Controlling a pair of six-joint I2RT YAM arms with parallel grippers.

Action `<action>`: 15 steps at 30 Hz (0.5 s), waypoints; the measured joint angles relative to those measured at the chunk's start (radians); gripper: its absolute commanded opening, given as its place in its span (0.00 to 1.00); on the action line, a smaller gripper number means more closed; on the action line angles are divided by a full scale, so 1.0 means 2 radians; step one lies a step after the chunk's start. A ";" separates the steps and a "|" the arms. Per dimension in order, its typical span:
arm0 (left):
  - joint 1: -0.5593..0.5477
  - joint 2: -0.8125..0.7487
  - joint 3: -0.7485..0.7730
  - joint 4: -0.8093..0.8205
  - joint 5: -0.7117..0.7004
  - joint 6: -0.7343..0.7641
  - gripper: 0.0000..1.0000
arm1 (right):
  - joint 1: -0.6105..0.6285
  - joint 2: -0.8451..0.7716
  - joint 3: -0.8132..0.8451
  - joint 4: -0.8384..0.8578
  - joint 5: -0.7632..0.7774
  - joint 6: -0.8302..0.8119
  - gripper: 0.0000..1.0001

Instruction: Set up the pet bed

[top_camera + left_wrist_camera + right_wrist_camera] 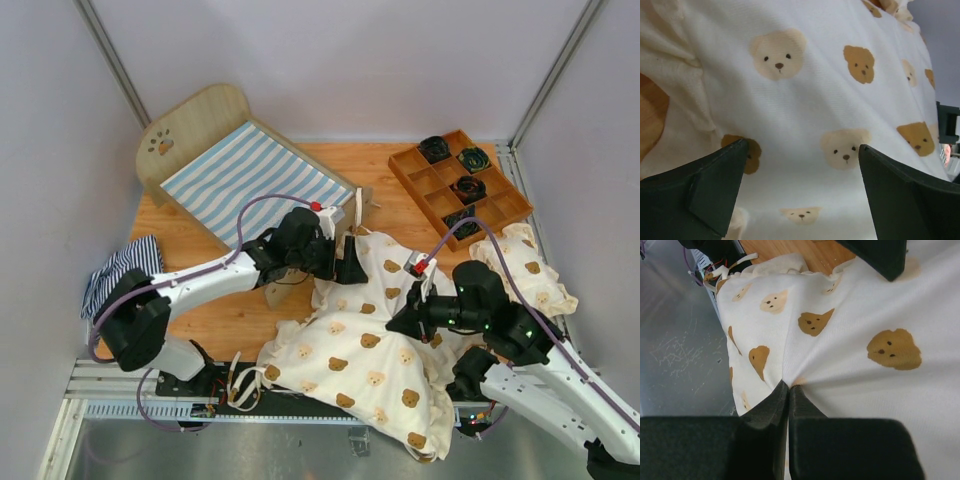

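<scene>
Right gripper: your right gripper (788, 389) was closed to a tight pinch, its jaws meeting on a fold of the cream woven blanket printed with tan and brown teddy-bear faces (875, 305). The cloth puckered into creases at the nip.
Left gripper: your left gripper (802, 147) stood wide and held nothing, with one dark finger either side of a smooth stretch of the blanket. I could not tell whether the tips touched the cloth.
Blanket position: it lay rumpled between your two arms over the near part of the light-brown wooden table (240, 310), and its near edge spilled past the table front.
Pet bed position: the pet bed of pale plywood, with a rounded headboard, a paw-print cutout and a blue-and-white striped mattress (250, 175), stood at the far left. Its foot end was near your left gripper, and the mattress was bare.
Bed handling: it looked light and stiff, likely to slide on the smooth table if pushed. I would judge a side rail or the foot edge the firm places to hold, not the soft mattress.
Blanket handling: it was limp, thin and easily bunched. Corners or hem would let you spread it, whereas a mid-cloth pinch would drag it in a heap.
Surroundings: a small cushion in the same bear print (525, 265) lay at the right. A brown wooden tray of square compartments (505, 205) sat behind the cushion. A navy-and-white striped cloth (125, 265) lay crumpled at the left edge.
</scene>
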 measured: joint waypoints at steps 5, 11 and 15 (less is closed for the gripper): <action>-0.014 0.061 0.004 0.027 0.001 -0.015 0.40 | 0.000 -0.004 0.000 0.000 0.007 0.008 0.00; -0.021 0.072 0.014 0.029 -0.006 -0.023 0.00 | 0.000 -0.004 0.000 -0.003 0.043 0.017 0.00; -0.022 0.018 0.041 -0.006 -0.070 -0.016 0.00 | 0.000 -0.001 0.022 -0.022 0.085 0.018 0.00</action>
